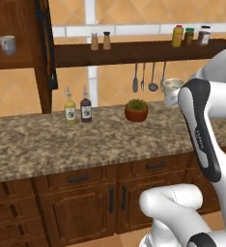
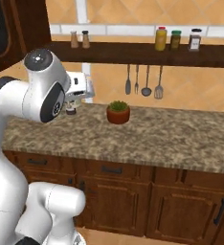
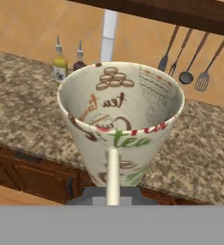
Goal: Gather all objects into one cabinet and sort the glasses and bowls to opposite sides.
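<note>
A cream mug (image 3: 121,129) printed with tea and coffee words faces me, its handle (image 3: 112,174) pointing down toward the gripper (image 3: 112,195), which is shut on it. From the left base view the mug (image 1: 173,87) hangs above the counter's right part, half behind my arm. The dark brown cabinet (image 1: 40,72) stands open at the upper left, its door edge bearing a long black handle (image 1: 50,53). A grey mug (image 1: 7,44) sits on the cabinet's inner shelf. The orange-red cup and the black bowl are out of view.
On the speckled counter (image 1: 47,140) stand two sauce bottles (image 1: 77,108) and a potted plant (image 1: 136,111). The open wooden shelf (image 1: 134,50) carries shakers (image 1: 100,41) and jars (image 1: 190,34). Utensils (image 1: 144,77) hang beneath it. Drawers and doors run below.
</note>
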